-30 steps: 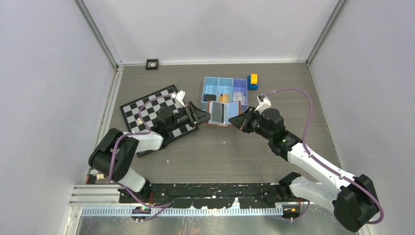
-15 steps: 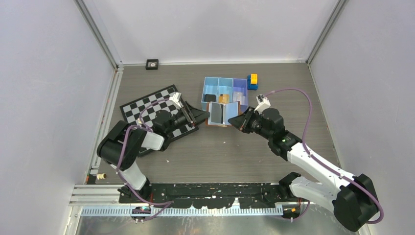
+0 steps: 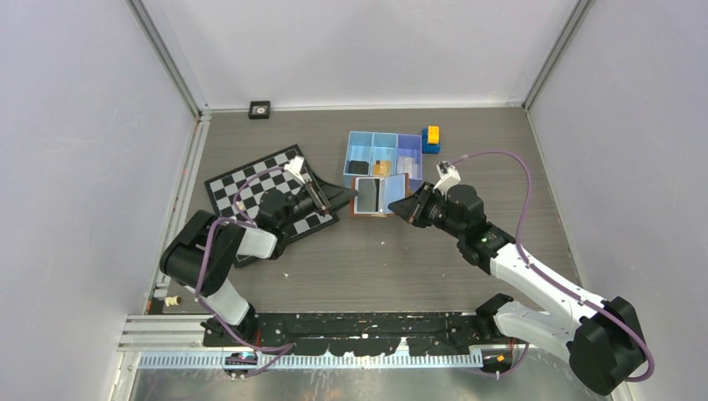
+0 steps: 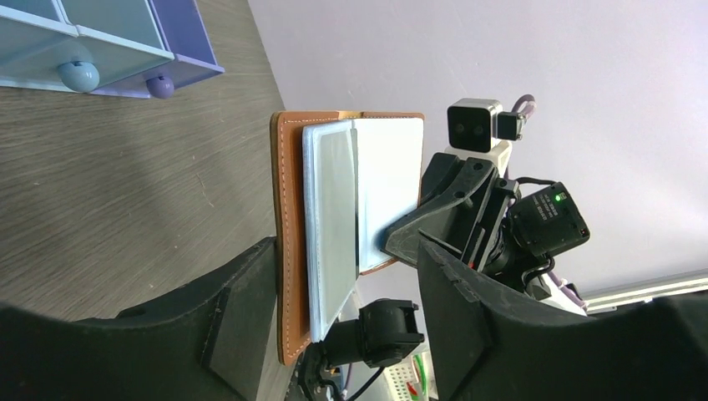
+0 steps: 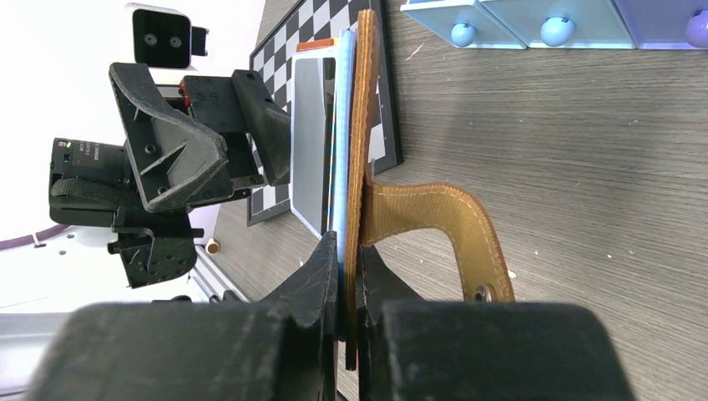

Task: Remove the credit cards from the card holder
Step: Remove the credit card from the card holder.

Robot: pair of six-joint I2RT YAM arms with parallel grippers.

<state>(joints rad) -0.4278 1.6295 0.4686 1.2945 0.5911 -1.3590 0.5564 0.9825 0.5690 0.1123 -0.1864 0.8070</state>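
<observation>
Top external view: the card holder (image 3: 380, 195) lies open between the two arms, just in front of the blue tray (image 3: 348, 154), brown rim around a grey inside. The right gripper (image 3: 399, 205) is clenched on its right edge. In the right wrist view the fingers pinch the brown cover (image 5: 364, 125) tight, with the snap strap (image 5: 442, 225) curling out to the side. The left gripper (image 3: 346, 194) reaches in from over the checkerboard (image 3: 242, 180), jaws spread and grasping nothing. Its wrist view shows one finger on either side of the holder (image 4: 288, 242) – the near finger close to the stitched brown edge, the far finger clearly apart from it.

A grey card (image 4: 330, 217) sits in the holder, its long edge standing a little proud of the pale inner page (whether more cards lie behind it cannot be told). Small flat items sit in the tray's compartments – too small to identify.
</observation>
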